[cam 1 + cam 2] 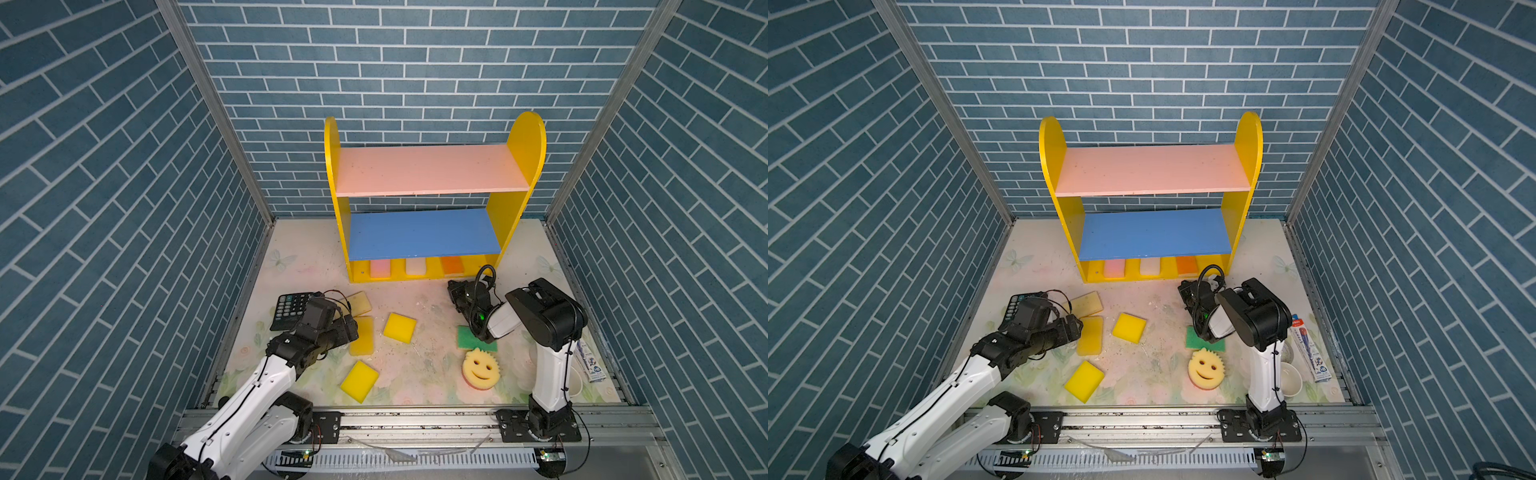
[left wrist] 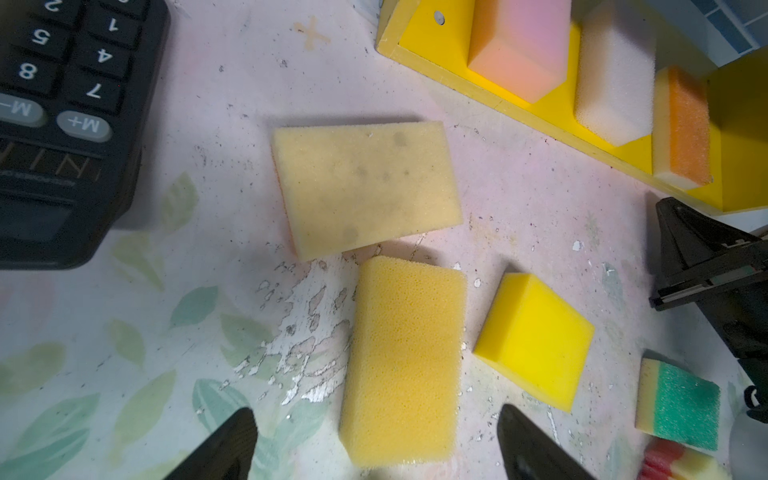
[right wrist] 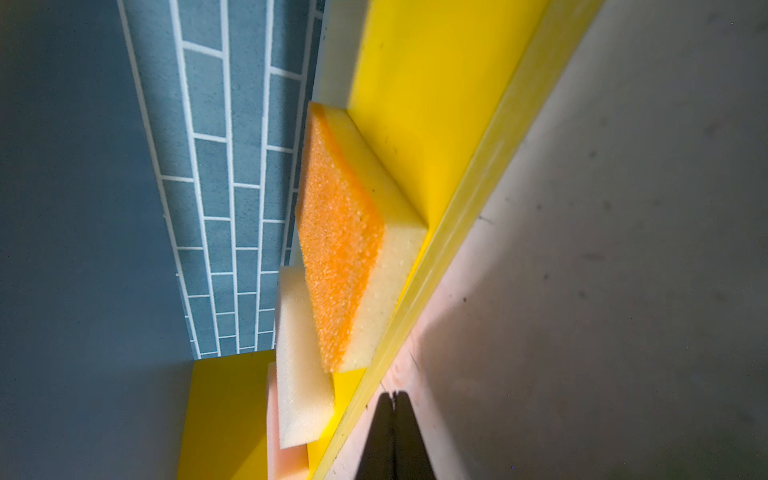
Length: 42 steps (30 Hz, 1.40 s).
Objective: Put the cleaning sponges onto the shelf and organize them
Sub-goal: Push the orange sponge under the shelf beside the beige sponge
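Calculator [image 2: 70, 124] (near tan sponge [image 2: 365, 187]) shows M+ key.

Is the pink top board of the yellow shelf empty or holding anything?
Empty. In both top views the pink top board is bare; the three shelved foam sponges sit on the yellow base.

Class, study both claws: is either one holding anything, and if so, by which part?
Nothing is held. The left claw stands open over a coarse yellow sponge, not gripping it; the right claw is shut empty beside the shelf.
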Motion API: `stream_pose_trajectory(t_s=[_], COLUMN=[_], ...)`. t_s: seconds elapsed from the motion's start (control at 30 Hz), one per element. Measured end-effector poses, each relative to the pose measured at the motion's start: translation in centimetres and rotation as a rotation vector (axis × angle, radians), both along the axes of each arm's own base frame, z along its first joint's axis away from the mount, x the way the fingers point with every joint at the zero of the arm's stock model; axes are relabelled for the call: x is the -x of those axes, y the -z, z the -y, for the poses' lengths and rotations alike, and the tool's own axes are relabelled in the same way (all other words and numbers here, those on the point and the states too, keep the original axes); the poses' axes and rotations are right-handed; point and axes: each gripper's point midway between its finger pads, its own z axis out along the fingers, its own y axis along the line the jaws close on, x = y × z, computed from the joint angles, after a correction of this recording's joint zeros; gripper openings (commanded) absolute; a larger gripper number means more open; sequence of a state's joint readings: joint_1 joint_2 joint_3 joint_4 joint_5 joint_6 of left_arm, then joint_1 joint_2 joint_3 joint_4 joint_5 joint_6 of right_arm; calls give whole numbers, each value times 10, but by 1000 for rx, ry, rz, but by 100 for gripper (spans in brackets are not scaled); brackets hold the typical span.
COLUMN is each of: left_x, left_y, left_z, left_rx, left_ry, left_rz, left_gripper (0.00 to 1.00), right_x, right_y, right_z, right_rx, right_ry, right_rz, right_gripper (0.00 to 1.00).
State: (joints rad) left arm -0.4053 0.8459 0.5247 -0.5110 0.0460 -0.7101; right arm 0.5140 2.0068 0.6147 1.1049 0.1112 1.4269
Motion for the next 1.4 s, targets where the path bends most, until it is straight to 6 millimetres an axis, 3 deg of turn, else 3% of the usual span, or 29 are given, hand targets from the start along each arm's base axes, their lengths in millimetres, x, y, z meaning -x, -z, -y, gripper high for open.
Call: stream_pose_trajectory(t_s=[1.4], left_x=[3], left_y=[10], left_z=[-1], left_rx=[-8], left_ry=[0], left_rz=[-23], left_gripper=[92], right_x=[-31], right_y=[-14], right_z=[-2], right_rx=[-35], right_ry=[87], right_rz=[150], right_gripper=[0])
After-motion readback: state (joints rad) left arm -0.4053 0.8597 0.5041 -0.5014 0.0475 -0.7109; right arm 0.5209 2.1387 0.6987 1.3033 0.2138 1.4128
